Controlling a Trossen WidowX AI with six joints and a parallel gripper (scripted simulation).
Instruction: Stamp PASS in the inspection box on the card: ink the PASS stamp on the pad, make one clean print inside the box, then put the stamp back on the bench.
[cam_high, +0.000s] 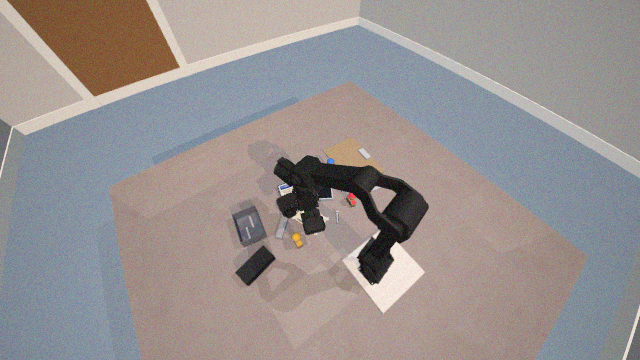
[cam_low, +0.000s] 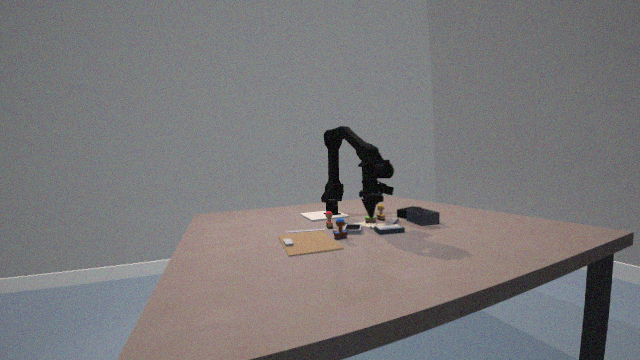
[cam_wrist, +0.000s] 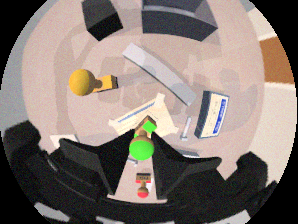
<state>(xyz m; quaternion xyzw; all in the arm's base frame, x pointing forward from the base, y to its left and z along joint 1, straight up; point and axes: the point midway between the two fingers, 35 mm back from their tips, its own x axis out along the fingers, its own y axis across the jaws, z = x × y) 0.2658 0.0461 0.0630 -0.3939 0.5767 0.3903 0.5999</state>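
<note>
My gripper (cam_low: 370, 215) (cam_wrist: 143, 132) is shut on the green-knobbed stamp (cam_low: 370, 219) (cam_wrist: 141, 149). The stamp is upright and low over the cream card (cam_wrist: 164, 113); I cannot tell whether its base touches the card. The stamp and fingers cover part of the card, and I see no print or box outline. The open ink pad (cam_high: 326, 194) (cam_low: 353, 227) lies beside the card, mostly hidden by the fingers in the wrist view. A red stamp (cam_high: 351, 199) (cam_low: 329, 220) (cam_wrist: 143, 193), a blue stamp (cam_high: 330, 161) (cam_low: 340, 229) and a yellow stamp (cam_high: 297, 240) (cam_low: 381, 212) (cam_wrist: 81, 82) stand apart. The wording on the held stamp is unreadable.
A grey bar (cam_high: 282, 227) (cam_wrist: 159, 72) lies near the card. A white and blue labelled box (cam_high: 285, 189) (cam_low: 389, 228) (cam_wrist: 215, 115) is close by. A dark tray (cam_high: 242, 237), a black block (cam_high: 255, 266) and a tan board (cam_high: 345, 150) (cam_low: 310, 245) lie farther out.
</note>
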